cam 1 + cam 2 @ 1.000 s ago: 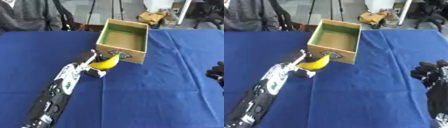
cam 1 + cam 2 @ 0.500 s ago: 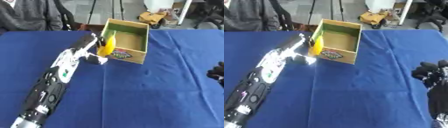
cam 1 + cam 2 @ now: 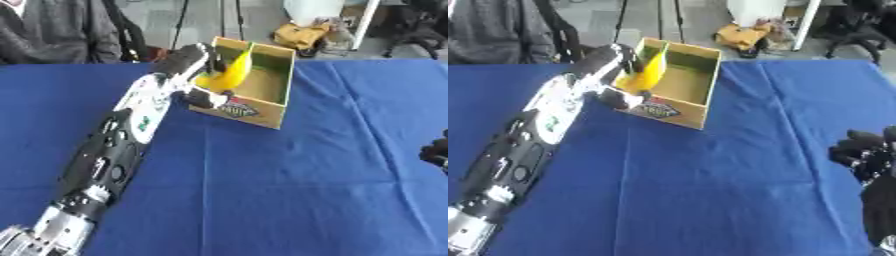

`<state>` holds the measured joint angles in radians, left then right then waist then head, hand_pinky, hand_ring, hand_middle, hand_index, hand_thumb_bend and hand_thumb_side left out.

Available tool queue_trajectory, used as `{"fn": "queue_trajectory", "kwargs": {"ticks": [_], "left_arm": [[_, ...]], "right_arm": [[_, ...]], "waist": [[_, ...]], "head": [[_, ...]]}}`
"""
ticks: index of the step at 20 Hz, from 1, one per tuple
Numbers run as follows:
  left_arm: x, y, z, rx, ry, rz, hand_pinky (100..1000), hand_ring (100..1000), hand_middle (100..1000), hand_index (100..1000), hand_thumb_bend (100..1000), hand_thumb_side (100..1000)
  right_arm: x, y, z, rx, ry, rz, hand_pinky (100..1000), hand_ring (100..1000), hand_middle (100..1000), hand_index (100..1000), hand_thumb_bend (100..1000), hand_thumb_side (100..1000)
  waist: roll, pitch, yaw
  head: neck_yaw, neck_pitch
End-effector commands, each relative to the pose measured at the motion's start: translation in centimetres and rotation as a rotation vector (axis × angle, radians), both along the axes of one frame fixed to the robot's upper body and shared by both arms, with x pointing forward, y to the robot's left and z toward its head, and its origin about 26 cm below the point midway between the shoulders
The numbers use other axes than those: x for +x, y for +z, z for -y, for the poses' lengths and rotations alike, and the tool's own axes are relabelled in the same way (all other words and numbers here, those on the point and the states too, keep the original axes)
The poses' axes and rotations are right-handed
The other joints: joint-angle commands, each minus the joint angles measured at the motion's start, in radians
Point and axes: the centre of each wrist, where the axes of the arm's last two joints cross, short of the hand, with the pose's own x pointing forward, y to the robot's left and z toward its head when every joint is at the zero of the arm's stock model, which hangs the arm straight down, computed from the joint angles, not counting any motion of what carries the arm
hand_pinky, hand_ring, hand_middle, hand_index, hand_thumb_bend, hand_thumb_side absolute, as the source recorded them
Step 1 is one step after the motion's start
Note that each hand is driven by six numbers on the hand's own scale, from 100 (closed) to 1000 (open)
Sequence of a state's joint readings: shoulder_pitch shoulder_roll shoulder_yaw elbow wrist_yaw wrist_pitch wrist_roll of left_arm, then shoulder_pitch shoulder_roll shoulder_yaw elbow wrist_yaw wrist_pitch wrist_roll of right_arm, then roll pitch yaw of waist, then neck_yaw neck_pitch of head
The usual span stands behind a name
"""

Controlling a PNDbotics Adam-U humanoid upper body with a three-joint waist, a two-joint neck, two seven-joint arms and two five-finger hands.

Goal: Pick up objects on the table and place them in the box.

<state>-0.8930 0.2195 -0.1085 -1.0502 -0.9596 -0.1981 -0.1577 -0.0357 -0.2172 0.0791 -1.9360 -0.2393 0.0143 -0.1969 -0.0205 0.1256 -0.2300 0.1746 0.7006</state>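
My left hand point(image 3: 191, 61) is shut on a yellow banana point(image 3: 229, 74) and holds it tilted upright over the left rim of the cardboard box point(image 3: 265, 108). The box has a green inside and stands on the blue table at the far middle. The banana's lower part is in my hand, above the box's left rim. My right hand point(image 3: 866, 154) hovers over the right edge of the table, fingers curled and holding nothing.
A blue cloth point(image 3: 289, 190) covers the whole table. A seated person point(image 3: 48, 35) shows beyond the far left edge, not touching anything. Bags and stands sit on the floor behind the box.
My left arm has reached farther forward and up, carrying the banana from beside the box's front left corner to over its opening. The right hand has stayed put.
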Motion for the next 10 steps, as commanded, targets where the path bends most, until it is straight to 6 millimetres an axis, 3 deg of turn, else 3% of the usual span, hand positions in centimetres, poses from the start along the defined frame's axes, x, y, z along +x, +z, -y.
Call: {"fn": "queue_trajectory", "kwargs": {"ticks": [1,10], "left_arm": [[0.8,2.2,-0.6,0.015,0.038,0.089,692,594,560,568,143,201],[2.2,3.5,-2.9,0.082,0.167,0.233,700,594,550,587,177,163]], "right_arm": [[0.1,0.7,-0.2,-0.008,0.023,0.024,682,610,550,666,100,909],[0.3,1.1,-0.9,-0.019,0.066,0.035,682,610,549,666,100,913]], "waist": [[-0.002,-0.007,-0.014],[0.01,0.024,-0.092]], "head": [[0.02,-0.017],[0.089,-0.069]]}}
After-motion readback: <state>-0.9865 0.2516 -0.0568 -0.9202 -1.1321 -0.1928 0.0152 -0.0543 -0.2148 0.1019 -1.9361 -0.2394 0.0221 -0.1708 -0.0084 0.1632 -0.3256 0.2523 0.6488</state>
